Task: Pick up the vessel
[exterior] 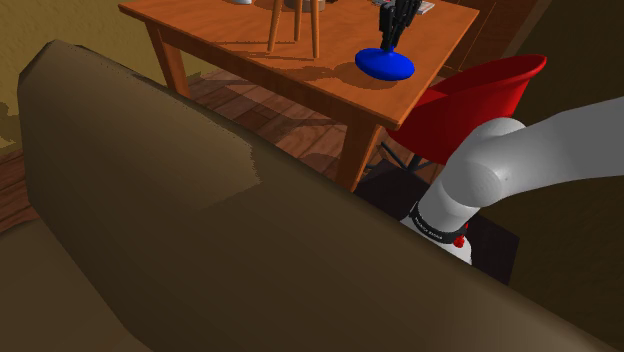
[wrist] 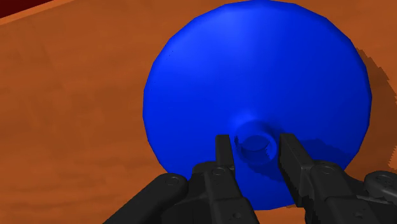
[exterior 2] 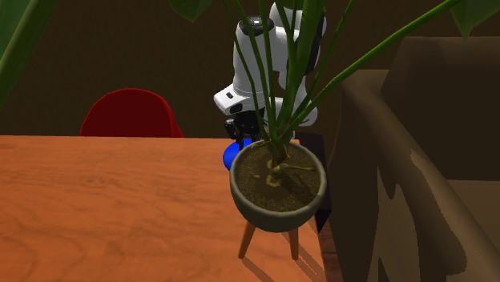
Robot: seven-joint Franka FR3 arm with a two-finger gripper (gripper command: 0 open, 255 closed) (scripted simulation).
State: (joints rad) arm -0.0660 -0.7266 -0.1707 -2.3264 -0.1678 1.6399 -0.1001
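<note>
While the black two-finger hand (wrist: 254,137) is straddling the neck of the squat blue vessel (wrist: 254,70), fingers narrowly apart, gripping and lifting are remaining undone.

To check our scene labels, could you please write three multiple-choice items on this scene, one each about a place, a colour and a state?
1. Where is the vessel? A in a sink; B on the wooden table; C on a shelf.
2. What colour is the chair? A green; B white; C red.
3. How does the vessel stand? A upright; B on its side; C upside down.
Answers: 1 B, its wide base rests on the tabletop; 2 C, its shell is red; 3 A, its neck points up at the hand.
</note>
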